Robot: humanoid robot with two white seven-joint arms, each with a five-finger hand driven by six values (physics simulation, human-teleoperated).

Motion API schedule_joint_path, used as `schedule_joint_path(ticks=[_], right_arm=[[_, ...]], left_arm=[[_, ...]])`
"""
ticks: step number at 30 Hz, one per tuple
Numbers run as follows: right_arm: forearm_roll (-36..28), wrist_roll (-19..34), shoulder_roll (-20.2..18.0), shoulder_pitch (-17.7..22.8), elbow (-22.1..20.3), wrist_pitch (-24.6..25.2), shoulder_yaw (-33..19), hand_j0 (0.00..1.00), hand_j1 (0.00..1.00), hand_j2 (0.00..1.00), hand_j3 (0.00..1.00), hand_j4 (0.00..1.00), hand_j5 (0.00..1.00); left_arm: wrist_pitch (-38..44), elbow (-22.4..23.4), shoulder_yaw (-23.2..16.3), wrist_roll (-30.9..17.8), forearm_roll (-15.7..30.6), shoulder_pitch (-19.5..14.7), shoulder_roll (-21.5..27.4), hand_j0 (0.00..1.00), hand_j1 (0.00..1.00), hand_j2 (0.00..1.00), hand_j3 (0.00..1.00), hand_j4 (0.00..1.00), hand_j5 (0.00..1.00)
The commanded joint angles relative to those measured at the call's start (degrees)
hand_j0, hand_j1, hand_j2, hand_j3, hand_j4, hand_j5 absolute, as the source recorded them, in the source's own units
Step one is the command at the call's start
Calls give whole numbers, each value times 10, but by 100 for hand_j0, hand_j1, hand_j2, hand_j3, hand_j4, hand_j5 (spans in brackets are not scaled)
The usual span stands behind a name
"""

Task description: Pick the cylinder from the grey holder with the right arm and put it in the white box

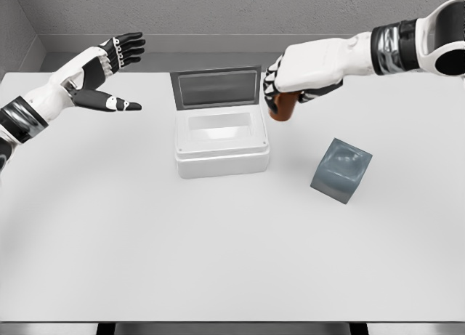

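Observation:
My right hand (285, 88) is shut on a brown cylinder (282, 107), whose lower end sticks out below the fingers. It hangs in the air just right of the white box (221, 142), near the box's back right corner. The box stands open with its grey lid (216, 87) raised at the back and its inside bare. The grey holder (341, 170), a cube with a round hollow in its top, lies tilted on the table to the right of the box, with nothing in it. My left hand (109, 70) hovers open at the far left.
The white table (218, 262) spreads wide in front of the box and holder. A grey wall runs along the table's back edge.

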Motion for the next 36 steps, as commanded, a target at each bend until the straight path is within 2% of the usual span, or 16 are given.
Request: schedule_joint_path(ticks=[1, 5, 14, 20, 26, 29, 36], right_arm=[[-3, -1, 9, 0, 1, 2, 0, 49, 49, 49, 49, 49, 49], [-2, -1, 28, -6, 22, 2, 2, 49, 49, 49, 49, 49, 49], [-2, -1, 51, -18, 23, 2, 16, 49, 49, 49, 49, 49, 49], [8, -1, 74, -18, 54, 2, 21, 49, 49, 49, 49, 49, 49], [10, -1, 92, -23, 56, 2, 21, 49, 49, 49, 49, 49, 49], [11, -1, 110, -26, 73, 2, 21, 49, 49, 49, 49, 49, 49], [17, -1, 112, -27, 92, 2, 21, 50, 50, 50, 50, 50, 50]], left_arm=[[0, 0, 1, 0, 3, 0, 0, 100, 100, 100, 100, 100, 100], [0, -1, 0, 0, 3, 0, 0, 100, 100, 100, 100, 100, 100], [0, 0, 1, 0, 3, 0, -2, 100, 100, 100, 100, 100, 100], [0, 0, 1, 0, 3, -2, -2, 100, 100, 100, 100, 100, 100], [0, 0, 1, 0, 3, -2, -3, 100, 100, 100, 100, 100, 100], [0, 0, 0, 0, 3, -2, -3, 100, 100, 100, 100, 100, 100], [0, 3, 0, 0, 3, -2, -4, 100, 100, 100, 100, 100, 100]])
